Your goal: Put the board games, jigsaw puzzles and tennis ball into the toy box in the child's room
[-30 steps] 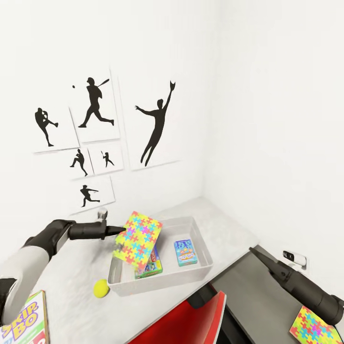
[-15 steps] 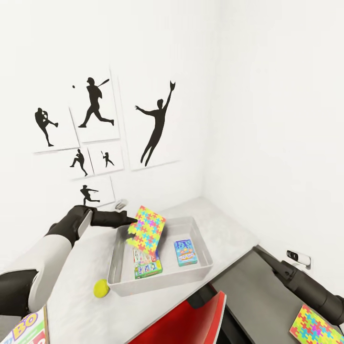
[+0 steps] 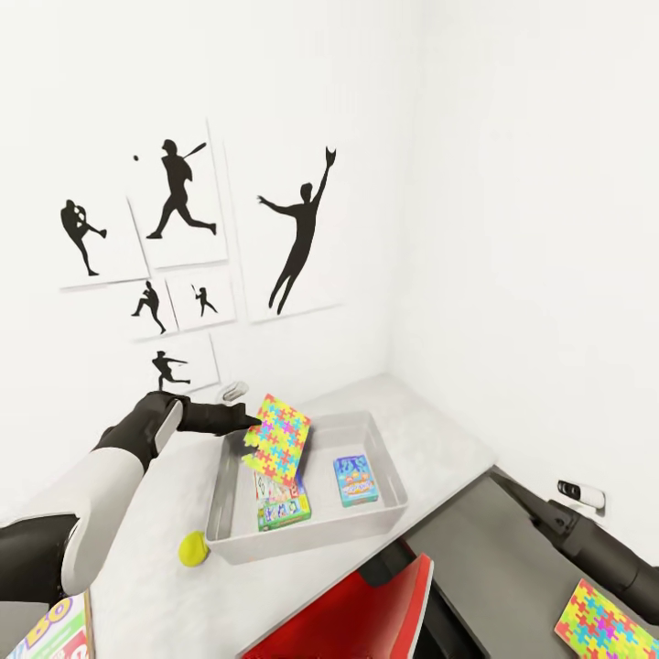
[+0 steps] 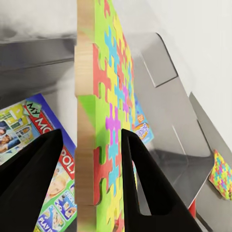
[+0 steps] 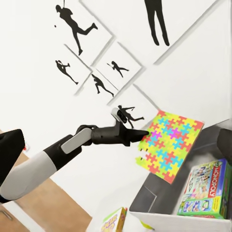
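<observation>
Left fingers (image 3: pixel 249 430) clamped on edge of jigsaw puzzle box (image 3: pixel 279 439), held tilted over toy box (image 3: pixel 389 476), frame centre. Monopoly game (image 3: pixel 282 505) beneath. Risk: thin edge grip slipping, box tipping over near rim onto bench (image 3: pixel 165 513) beside tennis ball (image 3: pixel 192 549). Right fingers: empty.
</observation>
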Controlling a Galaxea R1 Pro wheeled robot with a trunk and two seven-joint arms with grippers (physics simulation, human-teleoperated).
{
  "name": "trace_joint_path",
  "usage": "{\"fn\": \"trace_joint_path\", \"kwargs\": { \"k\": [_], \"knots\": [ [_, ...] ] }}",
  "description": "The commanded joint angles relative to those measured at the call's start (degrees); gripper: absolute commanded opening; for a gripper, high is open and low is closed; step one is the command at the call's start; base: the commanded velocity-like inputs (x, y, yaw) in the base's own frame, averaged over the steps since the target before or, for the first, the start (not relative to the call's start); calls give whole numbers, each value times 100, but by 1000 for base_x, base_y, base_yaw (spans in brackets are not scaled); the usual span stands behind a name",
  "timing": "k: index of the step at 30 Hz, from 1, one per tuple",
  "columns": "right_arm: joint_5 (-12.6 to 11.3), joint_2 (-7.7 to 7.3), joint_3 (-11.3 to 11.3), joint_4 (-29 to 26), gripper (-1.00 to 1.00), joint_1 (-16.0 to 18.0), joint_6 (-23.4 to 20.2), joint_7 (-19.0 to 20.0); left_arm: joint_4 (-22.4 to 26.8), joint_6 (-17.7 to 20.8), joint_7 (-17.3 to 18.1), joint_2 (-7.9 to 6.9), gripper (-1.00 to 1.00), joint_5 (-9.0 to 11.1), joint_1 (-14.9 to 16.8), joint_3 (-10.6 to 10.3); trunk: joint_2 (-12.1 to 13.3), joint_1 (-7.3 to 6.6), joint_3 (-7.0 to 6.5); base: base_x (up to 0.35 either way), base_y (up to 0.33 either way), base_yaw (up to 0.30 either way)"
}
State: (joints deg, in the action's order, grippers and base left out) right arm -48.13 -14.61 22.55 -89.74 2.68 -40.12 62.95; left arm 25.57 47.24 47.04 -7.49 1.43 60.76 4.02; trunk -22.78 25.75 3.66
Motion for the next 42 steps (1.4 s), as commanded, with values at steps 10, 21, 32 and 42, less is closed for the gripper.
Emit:
{"fn": "trace_joint_path", "kwargs": {
  "k": [10,21,32,42],
  "knots": [
    [-10,2,154,22,100,4,-125,-1,-39,-360,-35,7,-100,15,6,16,-14,4,107,0,0,0],
    [-4,2,162,27,100,3,-113,-2,-43,-421,-37,43,-100,9,6,7,-14,4,210,0,0,0],
    [-3,2,162,27,100,3,-111,-2,-44,-459,-37,72,-100,6,-1,-9,-14,4,313,0,0,0],
    [-3,2,162,27,100,1,-110,-2,-247,-570,-37,73,-100,6,-3,-22,-14,4,407,0,0,0]
  ]
}}
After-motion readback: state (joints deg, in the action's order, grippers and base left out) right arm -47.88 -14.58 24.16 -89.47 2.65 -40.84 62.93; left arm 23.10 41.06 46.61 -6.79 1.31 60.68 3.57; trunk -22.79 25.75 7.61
